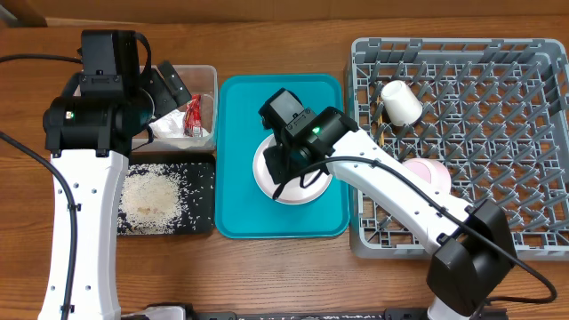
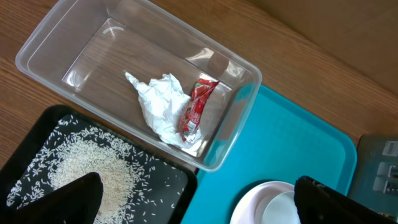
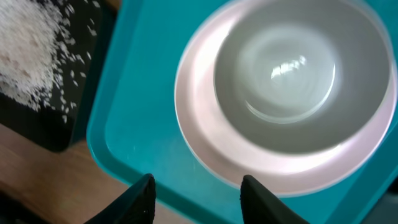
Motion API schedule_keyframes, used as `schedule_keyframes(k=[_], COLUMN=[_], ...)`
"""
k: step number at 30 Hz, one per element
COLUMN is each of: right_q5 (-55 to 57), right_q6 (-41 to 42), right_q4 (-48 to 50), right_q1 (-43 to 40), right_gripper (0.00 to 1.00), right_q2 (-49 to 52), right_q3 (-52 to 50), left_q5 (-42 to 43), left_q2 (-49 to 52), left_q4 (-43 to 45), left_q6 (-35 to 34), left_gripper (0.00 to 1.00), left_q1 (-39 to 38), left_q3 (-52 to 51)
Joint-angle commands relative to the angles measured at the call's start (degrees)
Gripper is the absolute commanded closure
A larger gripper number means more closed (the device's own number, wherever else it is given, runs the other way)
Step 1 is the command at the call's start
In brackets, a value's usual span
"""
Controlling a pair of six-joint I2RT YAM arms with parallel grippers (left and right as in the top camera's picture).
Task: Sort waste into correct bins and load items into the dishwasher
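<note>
The right gripper (image 3: 198, 198) hangs over the teal tray (image 1: 236, 178) in the middle of the table. Its jaws are released, with nothing between them. Just above its fingertips in the wrist view, a grey bowl (image 3: 286, 74) sits upright inside a whitish-pink plate (image 3: 196, 124), and both rest on the tray.

At ten o'clock from the tray, the left gripper (image 2: 205, 202) hovers with its jaws spread wide and holds nothing. Under it is the clear tub (image 2: 81, 43), where a crumpled tissue (image 2: 158, 102) lies touching a red wrapper (image 2: 196, 106). The wrapper carries some print, but it looks too small and creased to read.

At eight o'clock from the teal tray is the black tray (image 1: 200, 200), touching the tub, with rice (image 1: 147, 200) heaped toward its left.

At three o'clock stands the grey rack (image 1: 507, 133). A white cup (image 1: 402, 102) lies on its side near the rack's eleven o'clock corner. A pink bowl (image 1: 431, 173) sits by the rack's nine o'clock edge, partly hidden by the right arm.
</note>
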Motion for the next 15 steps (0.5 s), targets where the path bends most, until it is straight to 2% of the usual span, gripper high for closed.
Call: schedule_keyframes(k=[1, 15], right_q5=[2.5, 3.5], right_q6=[-0.2, -0.3], right_q4=[2.9, 26.4], right_q1=[0.3, 0.3], right_gripper=[0.53, 0.52], right_q2=[0.6, 0.6], right_q3=[-1.4, -16.0], left_q5=[-0.3, -0.3], left_q2=[0.3, 0.3], left_q4=[0.0, 0.0], left_q6=[-0.4, -0.4], left_gripper=[0.00, 0.00], left_q1=[0.1, 0.1], left_q3=[0.8, 0.8])
